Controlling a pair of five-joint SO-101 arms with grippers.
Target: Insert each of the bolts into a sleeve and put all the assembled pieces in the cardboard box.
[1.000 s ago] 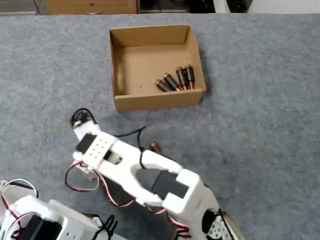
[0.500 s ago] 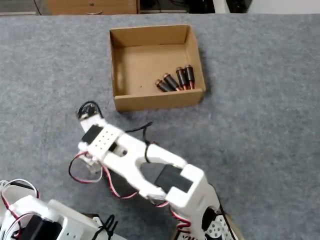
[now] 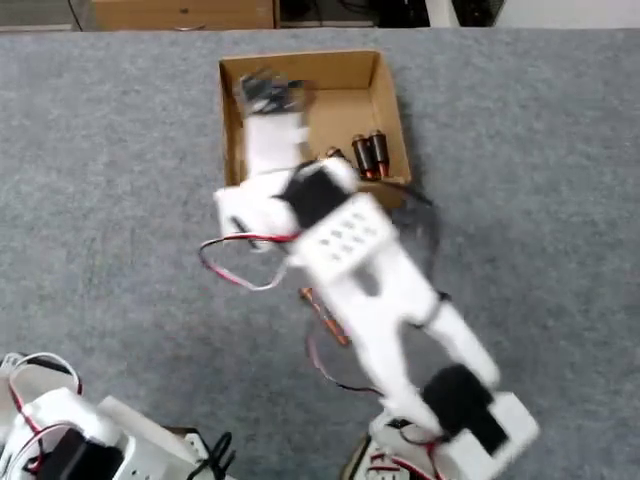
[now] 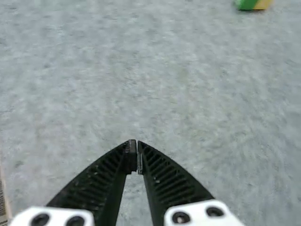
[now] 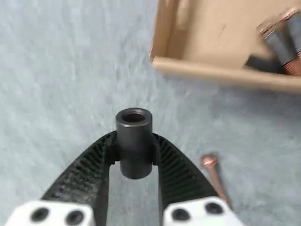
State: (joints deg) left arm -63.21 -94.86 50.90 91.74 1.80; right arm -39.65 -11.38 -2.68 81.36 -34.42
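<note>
High view: right arm [image 3: 370,270] stretched across the near wall of the cardboard box [image 3: 300,62], much blurred. Wrist view: right gripper [image 5: 134,149] clamped on 1 dark sleeve [image 5: 134,136], held upright, bore up, above the grey table [image 3: 540,220] and just short of that wall. 1 copper-coloured bolt [image 3: 322,316] lay loose on the table outside the box, near the sleeve. Inside the box, 4 assembled pieces [image 3: 367,153] lay side by side at the near wall, some of them half behind the arm. The left gripper [image 4: 132,155] was pinched together, tips touching, over the table. A green-and-yellow object [image 4: 251,4] sat well apart from it.
</note>
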